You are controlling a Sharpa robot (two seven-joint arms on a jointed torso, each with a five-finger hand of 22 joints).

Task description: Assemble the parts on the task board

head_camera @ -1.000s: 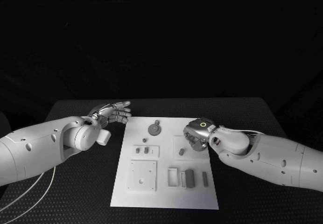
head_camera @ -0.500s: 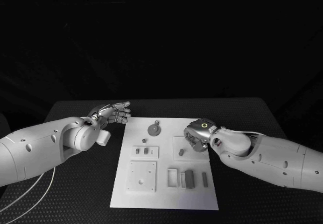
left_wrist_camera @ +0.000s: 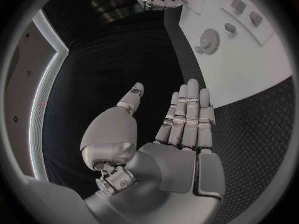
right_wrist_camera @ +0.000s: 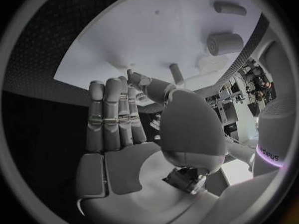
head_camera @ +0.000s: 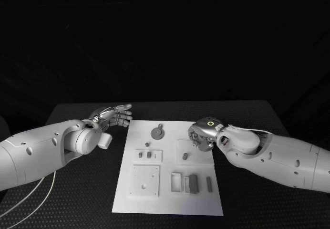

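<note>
Board (head_camera: pixel 169 169), a white plate, lies mid-surface (head_camera: pixel 247 114) with small grey parts (head_camera: pixel 193 182) on it, a gear (head_camera: pixel 158 132) near its far end. Left hand (head_camera: pixel 115 114) hovers off the board's far left corner, fingers straight, holding nothing. Right hand (head_camera: pixel 201 138) hangs over the board's right edge, fingers curled. No writing legible on the board.

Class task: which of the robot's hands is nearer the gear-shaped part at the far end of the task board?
Right. The right hand hovers over the board beside the gear; the left hand is off the board's far left corner.
</note>
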